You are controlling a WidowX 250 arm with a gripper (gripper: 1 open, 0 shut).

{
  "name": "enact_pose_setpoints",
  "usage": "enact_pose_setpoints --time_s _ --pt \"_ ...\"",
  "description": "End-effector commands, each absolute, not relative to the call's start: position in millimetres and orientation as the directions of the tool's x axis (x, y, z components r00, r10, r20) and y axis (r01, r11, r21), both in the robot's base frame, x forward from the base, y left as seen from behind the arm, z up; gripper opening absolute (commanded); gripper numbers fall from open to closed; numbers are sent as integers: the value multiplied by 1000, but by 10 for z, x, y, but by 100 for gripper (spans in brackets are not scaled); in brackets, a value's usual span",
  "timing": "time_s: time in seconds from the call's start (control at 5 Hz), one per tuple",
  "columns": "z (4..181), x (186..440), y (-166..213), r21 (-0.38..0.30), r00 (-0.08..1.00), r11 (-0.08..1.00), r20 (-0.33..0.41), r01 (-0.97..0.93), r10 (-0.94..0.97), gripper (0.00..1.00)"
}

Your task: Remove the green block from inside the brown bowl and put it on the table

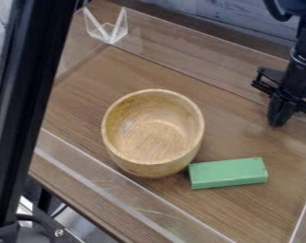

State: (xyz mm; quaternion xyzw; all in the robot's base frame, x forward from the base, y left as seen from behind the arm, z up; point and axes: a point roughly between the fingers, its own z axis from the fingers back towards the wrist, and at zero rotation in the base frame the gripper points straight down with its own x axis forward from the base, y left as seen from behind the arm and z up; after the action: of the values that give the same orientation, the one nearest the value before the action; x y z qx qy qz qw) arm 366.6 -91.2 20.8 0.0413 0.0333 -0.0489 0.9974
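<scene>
Block [228, 173] on table [181, 81] beside bowl [152, 131], apart from closed tool [281, 120].

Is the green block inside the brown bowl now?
No, the green block lies flat on the table beside the brown bowl, which is empty.

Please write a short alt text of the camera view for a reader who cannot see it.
A green block lies flat on the wood-grain table, just beside an empty brown bowl. The black end effector, closed and pointing down, stands apart at the right edge, holding nothing.
</scene>
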Motion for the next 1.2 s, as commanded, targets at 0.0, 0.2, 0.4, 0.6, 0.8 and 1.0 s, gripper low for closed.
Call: enact_pose_setpoints --time_s 0.0,0.2,0.4,0.6,0.8,1.0 --pt "330 3676 -885 107 998 992 -21 67 -65 0" --pt "470 3657 -812 127 998 990 1 67 -68 0" --pt "686 3613 -729 106 998 992 17 64 -66 0" --pt "908 3571 -602 83 998 995 38 54 -57 0" --pt "1232 3476 -309 67 992 997 115 46 -54 0" --pt "1332 3393 117 46 989 999 145 27 -34 0"
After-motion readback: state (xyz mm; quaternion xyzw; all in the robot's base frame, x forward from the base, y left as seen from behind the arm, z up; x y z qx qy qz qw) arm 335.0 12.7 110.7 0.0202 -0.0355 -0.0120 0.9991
